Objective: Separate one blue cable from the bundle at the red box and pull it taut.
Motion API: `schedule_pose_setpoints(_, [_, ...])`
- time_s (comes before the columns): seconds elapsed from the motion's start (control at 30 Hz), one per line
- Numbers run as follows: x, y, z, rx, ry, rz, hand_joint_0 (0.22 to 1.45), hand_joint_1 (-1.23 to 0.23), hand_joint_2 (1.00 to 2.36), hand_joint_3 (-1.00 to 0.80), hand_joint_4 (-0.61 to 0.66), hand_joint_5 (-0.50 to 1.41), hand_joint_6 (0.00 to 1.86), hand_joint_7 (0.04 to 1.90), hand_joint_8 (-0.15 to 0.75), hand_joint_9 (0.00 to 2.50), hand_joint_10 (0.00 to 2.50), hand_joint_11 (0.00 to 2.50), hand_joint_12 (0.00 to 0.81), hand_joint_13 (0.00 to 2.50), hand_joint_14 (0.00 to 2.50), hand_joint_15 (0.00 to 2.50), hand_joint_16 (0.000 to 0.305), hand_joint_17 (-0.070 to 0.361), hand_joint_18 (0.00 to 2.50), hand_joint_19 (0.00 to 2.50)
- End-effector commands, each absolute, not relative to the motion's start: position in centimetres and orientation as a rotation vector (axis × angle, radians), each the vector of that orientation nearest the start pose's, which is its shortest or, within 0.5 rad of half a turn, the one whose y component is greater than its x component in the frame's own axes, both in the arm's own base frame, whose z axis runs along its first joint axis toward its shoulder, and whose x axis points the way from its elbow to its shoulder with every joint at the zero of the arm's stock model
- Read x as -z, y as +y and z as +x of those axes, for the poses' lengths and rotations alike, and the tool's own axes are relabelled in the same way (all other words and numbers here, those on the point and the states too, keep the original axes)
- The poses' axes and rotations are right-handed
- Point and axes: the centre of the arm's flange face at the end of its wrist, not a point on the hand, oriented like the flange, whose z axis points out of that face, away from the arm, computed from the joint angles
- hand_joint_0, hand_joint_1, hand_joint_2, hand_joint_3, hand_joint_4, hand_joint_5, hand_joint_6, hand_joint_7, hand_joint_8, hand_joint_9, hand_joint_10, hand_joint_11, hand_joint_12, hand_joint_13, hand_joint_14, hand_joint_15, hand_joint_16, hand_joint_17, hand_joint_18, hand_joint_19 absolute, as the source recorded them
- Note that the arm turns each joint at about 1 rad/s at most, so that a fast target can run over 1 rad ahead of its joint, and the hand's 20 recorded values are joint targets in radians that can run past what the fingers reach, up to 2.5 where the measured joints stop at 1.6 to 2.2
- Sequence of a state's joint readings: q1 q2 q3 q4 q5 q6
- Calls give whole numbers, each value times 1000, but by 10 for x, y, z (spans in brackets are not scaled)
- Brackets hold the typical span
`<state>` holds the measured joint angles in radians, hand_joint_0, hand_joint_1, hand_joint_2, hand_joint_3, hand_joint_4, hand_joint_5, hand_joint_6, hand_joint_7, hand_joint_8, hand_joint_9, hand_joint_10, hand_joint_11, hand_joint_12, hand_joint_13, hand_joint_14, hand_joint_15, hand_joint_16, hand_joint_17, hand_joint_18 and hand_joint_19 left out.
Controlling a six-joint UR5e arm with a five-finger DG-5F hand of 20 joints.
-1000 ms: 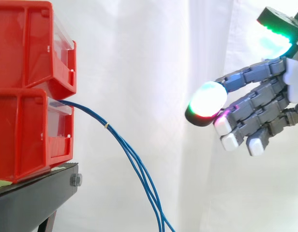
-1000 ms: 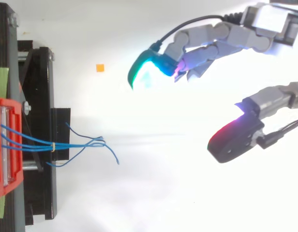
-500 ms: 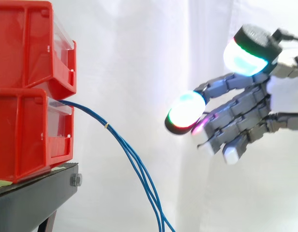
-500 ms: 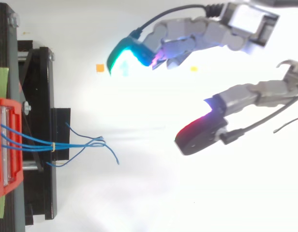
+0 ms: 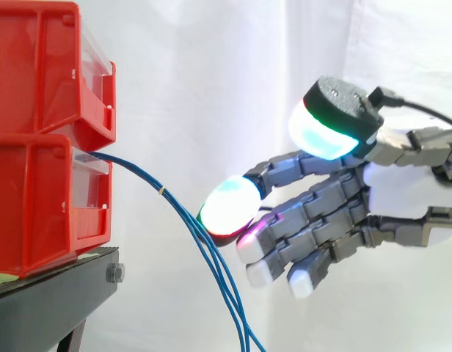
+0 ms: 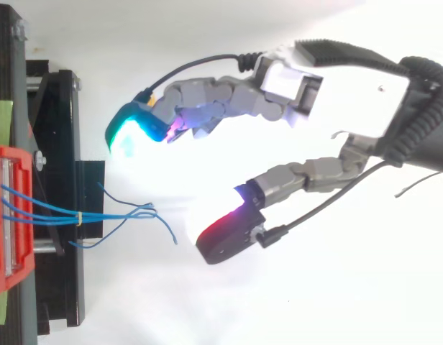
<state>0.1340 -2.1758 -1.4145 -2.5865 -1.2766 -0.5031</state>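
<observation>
Several thin blue cables (image 5: 204, 249) leave the lower red box (image 5: 42, 205) as a bundle held by a small yellow tie (image 5: 161, 191), then droop down to the right. From above, the loose blue cable ends (image 6: 146, 213) fan out past the black stand. My hand (image 5: 398, 194) reaches in from the right, open, with its fingers stretched toward the cables. One glowing fingertip (image 5: 230, 207) is right beside the cables in the side view. In the top view the fingers (image 6: 131, 129) and thumb (image 6: 225, 233) stand on either side of the cable ends, apart from them, holding nothing.
A second red box (image 5: 46, 70) is stacked on the lower one, both on a black stand (image 5: 57, 301). A white curtain hangs behind. A small orange mark (image 6: 152, 100) lies on the white floor near the fingers.
My hand has moved left toward the red boxes and a little lower, bringing its fingers from well clear of the cables to right beside them. The cables hang as before.
</observation>
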Motion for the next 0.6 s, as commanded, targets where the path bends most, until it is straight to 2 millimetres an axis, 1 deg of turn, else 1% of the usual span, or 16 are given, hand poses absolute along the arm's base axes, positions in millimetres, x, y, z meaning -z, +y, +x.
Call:
schedule_pose_setpoints(0.0, [-230,-63,732,-773,1225,892,550,-583,1000,-500,332,-224,502,838,387,484,7,429,417,593,10,364,54,121,676,476])
schedule_pose_setpoints(0.03, [-227,-60,741,-792,1220,893,551,-582,1000,-500,332,-223,502,838,387,483,7,437,417,593,12,361,54,122,676,476])
schedule_pose_setpoints(0.07, [-220,-59,746,-802,1227,896,550,-582,1000,-500,333,-223,502,838,387,483,7,437,417,593,10,364,54,121,676,476])
schedule_pose_setpoints(0.1, [-218,-56,756,-831,1222,899,550,-581,1000,-500,334,-223,502,838,387,482,7,433,417,593,10,364,54,121,676,476])
schedule_pose_setpoints(0.13, [-211,-55,762,-852,1228,907,550,-582,1000,-500,333,-223,502,839,387,481,9,435,417,593,10,364,54,121,677,476])
schedule_pose_setpoints(0.23, [-212,-53,766,-874,1225,909,550,-581,1000,-500,335,-221,502,839,387,485,7,433,417,594,10,364,54,121,677,476])
schedule_pose_setpoints(0.27, [-208,-52,769,-881,1225,916,550,-581,1000,-500,336,-221,502,839,388,485,9,437,416,595,10,361,54,121,679,476])
schedule_pose_setpoints(0.33, [-209,-48,771,-890,1225,910,550,-581,1000,-500,337,-220,502,839,389,488,7,431,417,595,10,365,54,121,680,476])
schedule_pose_setpoints(0.57, [-208,-49,771,-929,1212,939,550,-562,1000,-500,344,-215,502,857,390,502,7,440,418,607,12,370,54,121,690,475])
